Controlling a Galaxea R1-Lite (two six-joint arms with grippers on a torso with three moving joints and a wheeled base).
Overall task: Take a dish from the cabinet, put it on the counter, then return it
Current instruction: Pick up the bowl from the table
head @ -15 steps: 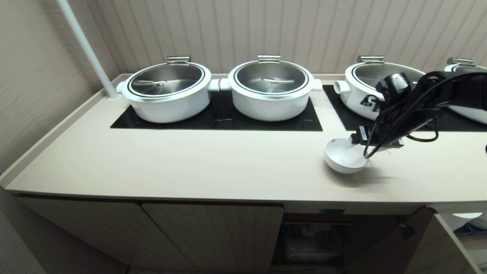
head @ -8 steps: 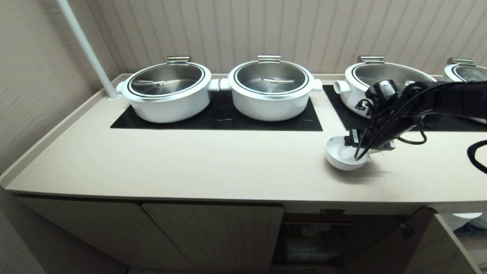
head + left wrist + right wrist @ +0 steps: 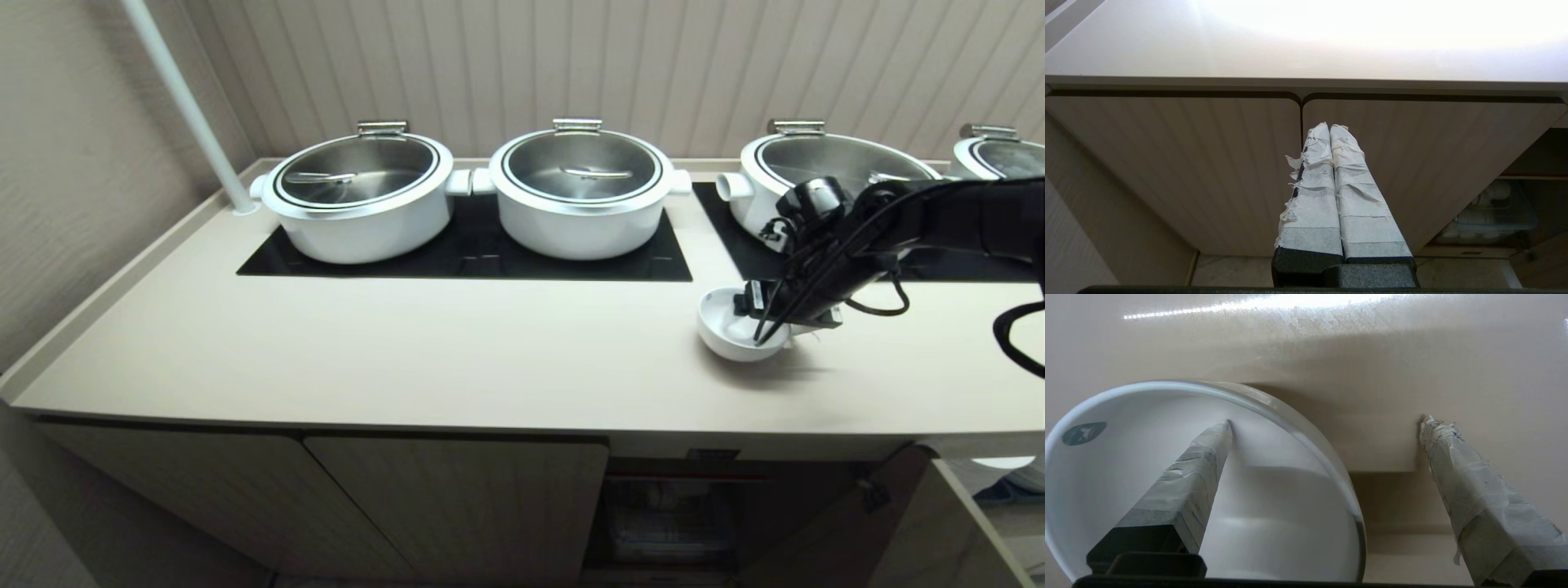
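My right gripper (image 3: 1327,422) stood spread wide, its arm reaching in from my right; my left gripper (image 3: 1329,127) hung parked, fingers pressed together.

Counter (image 3: 408,351) with dish (image 3: 727,335), pots (image 3: 359,200)

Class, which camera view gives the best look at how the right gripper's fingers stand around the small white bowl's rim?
The right wrist view: the right gripper is open, one finger inside the bowl, the other outside, straddling the rim. The head view shows the bowl on the counter, fingers hidden by cables. The left wrist view shows neither.
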